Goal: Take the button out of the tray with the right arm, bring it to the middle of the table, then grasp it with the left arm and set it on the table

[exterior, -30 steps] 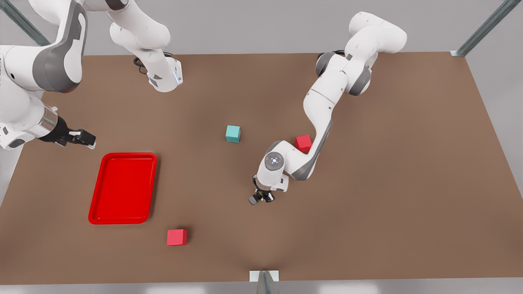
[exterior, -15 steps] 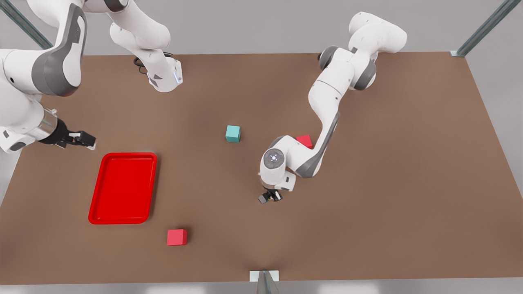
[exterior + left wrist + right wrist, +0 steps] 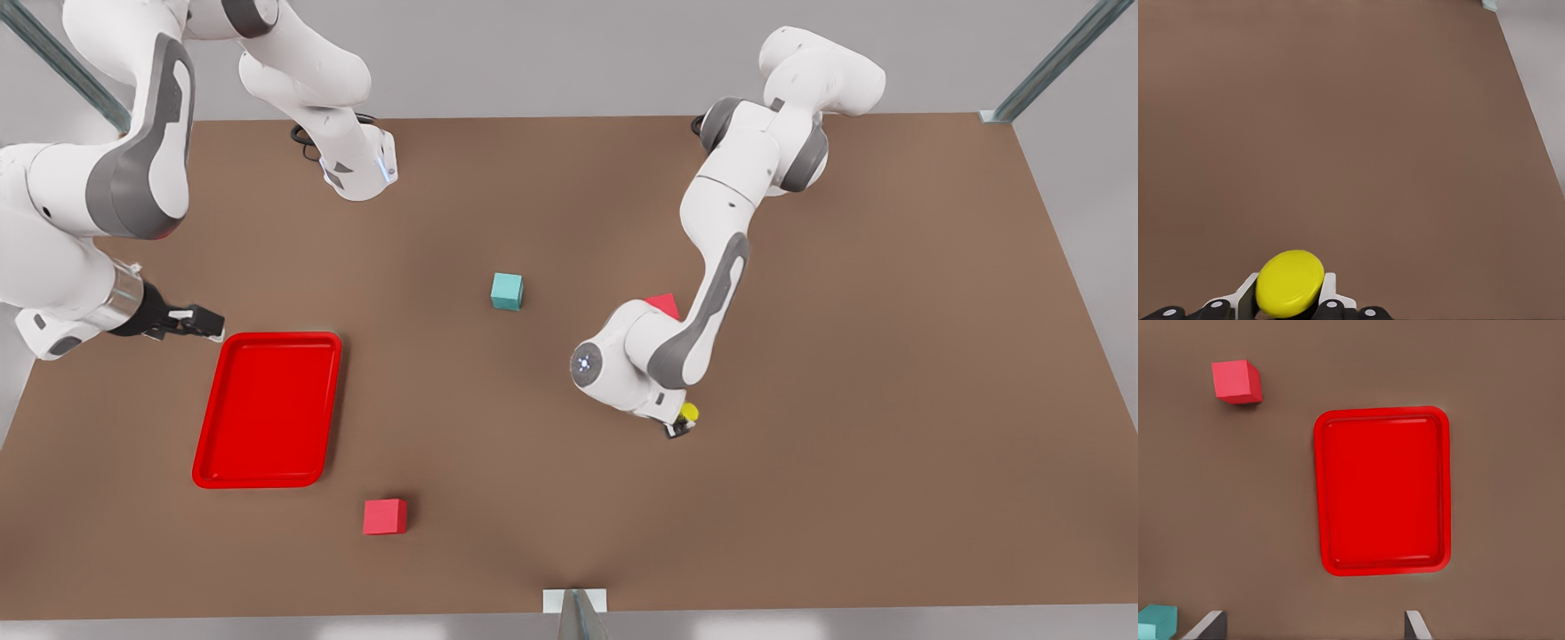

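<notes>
The left gripper (image 3: 681, 425), fingers clamped on the button (image 3: 689, 412), has swung toward the front view's right, low centre of frame, over the table (image 3: 889, 356); setting down remains. The right gripper (image 3: 200, 322) waits at the tray's (image 3: 267, 480) upper-left corner, fingers apart

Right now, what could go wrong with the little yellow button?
The left end effector pinches the button by its small body, so it might slip before reaching the table. A red cube sits close behind that arm's elbow and might get bumped. The right end effector waits open by the tray.
</notes>
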